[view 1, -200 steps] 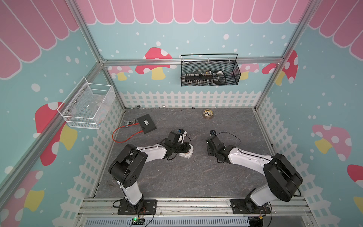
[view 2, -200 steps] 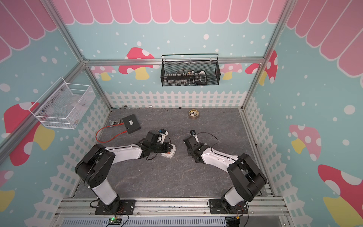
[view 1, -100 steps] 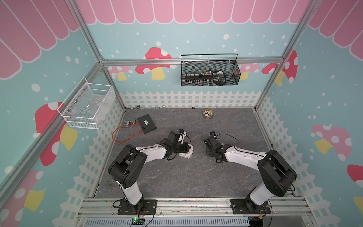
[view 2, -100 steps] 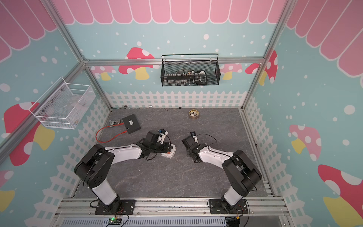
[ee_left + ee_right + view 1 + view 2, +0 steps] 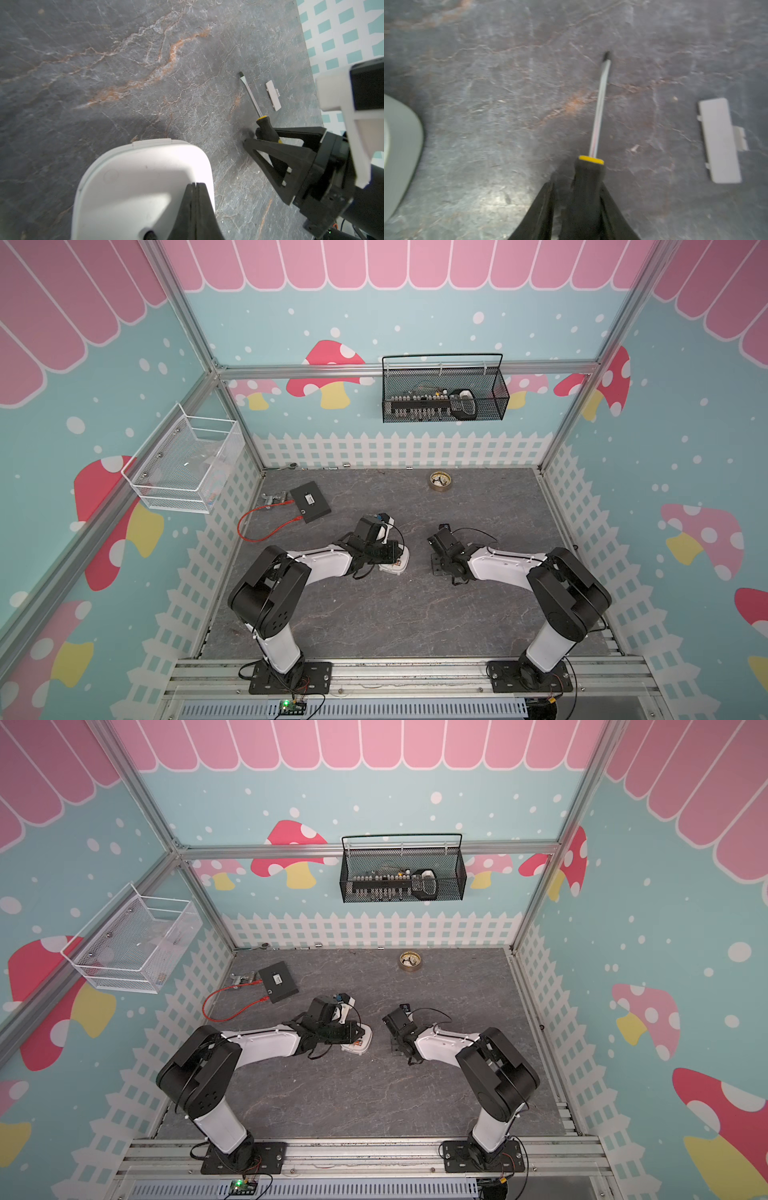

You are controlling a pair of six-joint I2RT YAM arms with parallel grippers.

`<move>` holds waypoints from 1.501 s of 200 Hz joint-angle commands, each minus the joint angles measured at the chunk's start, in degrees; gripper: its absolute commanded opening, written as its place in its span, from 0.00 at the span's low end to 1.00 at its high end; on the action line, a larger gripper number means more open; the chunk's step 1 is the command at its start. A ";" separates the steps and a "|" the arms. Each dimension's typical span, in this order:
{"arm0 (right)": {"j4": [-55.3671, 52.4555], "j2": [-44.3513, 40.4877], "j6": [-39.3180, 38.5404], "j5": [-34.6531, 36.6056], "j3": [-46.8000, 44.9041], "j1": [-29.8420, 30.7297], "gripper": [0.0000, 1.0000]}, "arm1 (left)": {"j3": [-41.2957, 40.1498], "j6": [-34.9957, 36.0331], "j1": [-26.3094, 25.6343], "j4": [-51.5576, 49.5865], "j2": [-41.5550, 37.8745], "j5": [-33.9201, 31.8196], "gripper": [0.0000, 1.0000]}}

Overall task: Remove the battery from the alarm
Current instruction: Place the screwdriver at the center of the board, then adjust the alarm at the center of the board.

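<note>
The alarm [image 5: 135, 176] lies with its white back and open battery slot up on the grey floor, seen in both top views [image 5: 395, 567] [image 5: 360, 1044]. My left gripper [image 5: 195, 184] is shut, fingertips together and pressed on the alarm's back. The battery is hidden beneath that gripper. To the right, my right gripper [image 5: 577, 185] is low over the floor [image 5: 437, 567] and stands open. The black-and-yellow screwdriver [image 5: 599, 110] lies flat with its handle between the jaws. A gap shows beside the handle. Its shaft [image 5: 250, 95] points away from the gripper.
A white battery cover [image 5: 718, 141] lies beside the screwdriver [image 5: 273, 95]. A brass disc [image 5: 440, 481] sits near the back fence. A black box [image 5: 310, 502] with a red cable is at back left. Wire baskets hang on the back wall [image 5: 444, 396] and left wall [image 5: 183, 464].
My right gripper's jaws have widened around the screwdriver handle, and that arm has shifted slightly toward the alarm. The left gripper stays shut on the alarm's back.
</note>
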 commanded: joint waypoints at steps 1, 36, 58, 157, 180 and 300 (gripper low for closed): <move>-6.64 4.02 -1.57 -8.72 -3.19 0.30 0.44 | -1.53 0.94 0.20 -7.72 0.89 -2.38 0.00; -10.38 -0.57 -1.58 -7.35 -1.86 0.22 0.51 | -1.39 0.83 0.15 -7.71 0.89 -2.28 0.00; -13.16 -3.23 -1.42 -5.64 -1.33 0.22 0.55 | -1.37 0.87 0.23 -7.85 0.81 -2.29 0.00; -23.02 -23.73 -1.79 3.20 9.99 0.44 0.67 | 3.26 0.27 0.31 -10.72 -12.23 -4.00 0.10; -21.06 -23.71 -3.35 -2.03 10.38 0.88 0.63 | 3.58 -0.85 2.78 -13.45 -18.18 -4.34 0.13; -4.70 -2.22 -2.04 -17.68 7.91 5.64 0.00 | -5.74 -4.89 9.94 -8.27 -7.99 -3.97 0.00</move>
